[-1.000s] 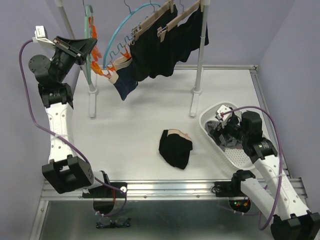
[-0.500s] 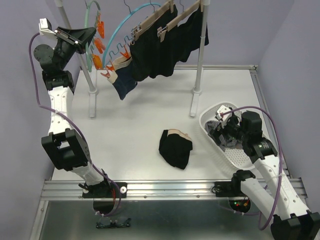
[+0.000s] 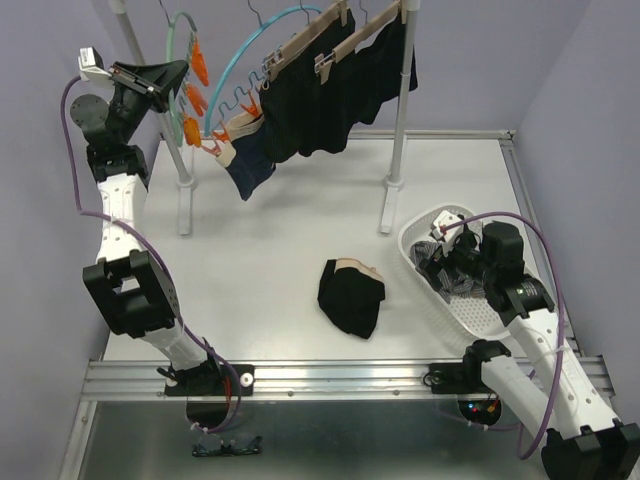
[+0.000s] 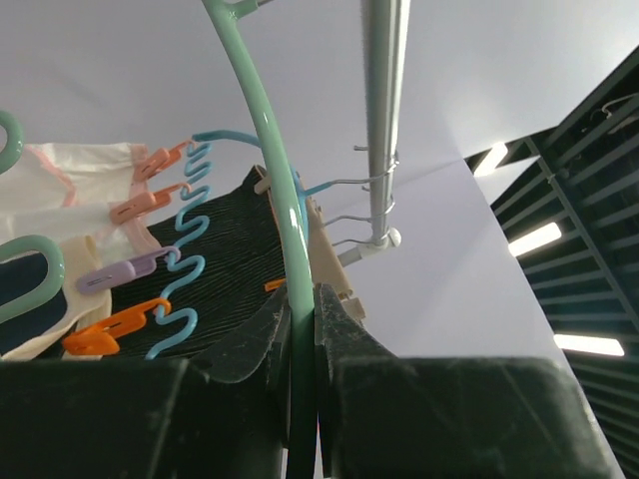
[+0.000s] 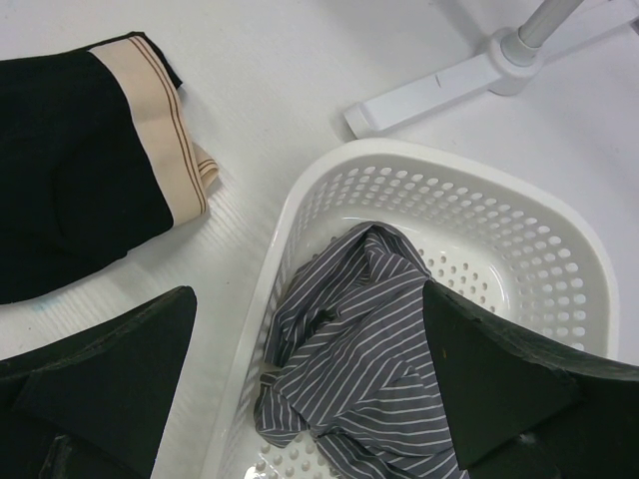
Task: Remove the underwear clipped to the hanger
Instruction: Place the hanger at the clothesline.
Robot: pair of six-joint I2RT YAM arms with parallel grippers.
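Since a second ago, the left arm has moved across and slightly down, carrying the mint-green hanger [image 3: 176, 35] along beside the rack post; the right arm has not shifted.

The white table [image 3: 280, 230] carries a white drying rack [image 3: 401, 110] whose top runs out of the overhead view. Most of the underwear [image 3: 320, 100] hangs from it in a dark, overlapping row, so single black pieces are hard to separate. A navy piece with a beige waistband [image 3: 245, 168] hangs lowest, at the left end.

A white perforated basket [image 3: 428, 222] sits at the right, its near half hidden by the right arm. Inside lies a grey striped cloth [image 5: 349, 329]. One black garment with a beige band [image 3: 352, 298] lies on the table, left of the basket and apart from it.

The right gripper [image 5: 305, 369] hovers over the basket with its fingers spread wide, holding nothing. The left gripper [image 4: 300, 314] is pinched tight on the mint-green hanger's rod, which hides its fingertips. Behind it, a blue wavy hanger [image 4: 185, 269] holds orange and lilac clips [image 4: 115, 324] and pale pink-edged cloth [image 4: 60, 190], cut off at the frame's left edge.
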